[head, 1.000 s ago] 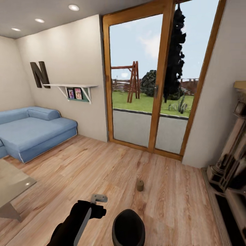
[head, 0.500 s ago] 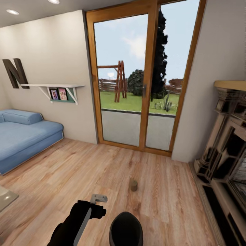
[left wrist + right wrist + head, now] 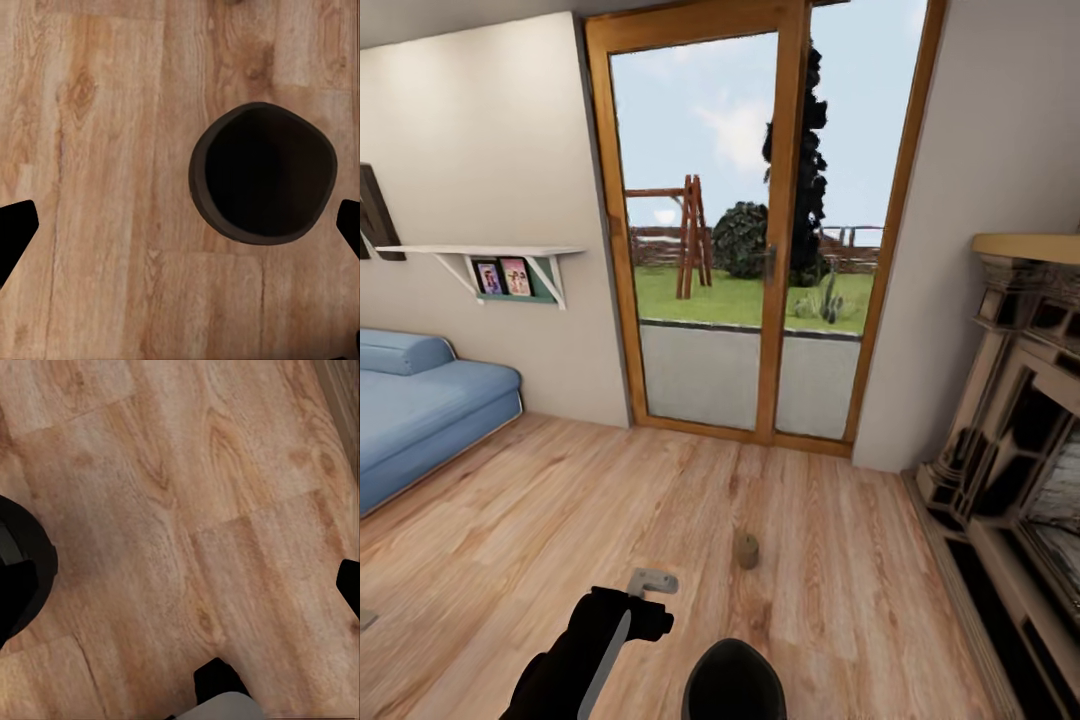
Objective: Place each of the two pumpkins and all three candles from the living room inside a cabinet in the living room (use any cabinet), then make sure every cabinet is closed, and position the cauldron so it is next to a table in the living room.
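A small stubby beige-grey cylindrical candle stands upright on the light wood-plank floor, well clear of the wood-framed glass patio door and between the blue upholstered sofa and the pale stone fireplace surround; it lies ahead of the robot, presumably the next item to collect. The round black open-mouthed cauldron sits on the floor directly beneath the left gripper; its fingers are spread wide at the frame edges, empty and held above the floor. The right gripper likewise hangs over bare planks; whether its fingers are spread cannot be told with certainty. No cabinet is identifiable; approach to the candle appears to be the current step.
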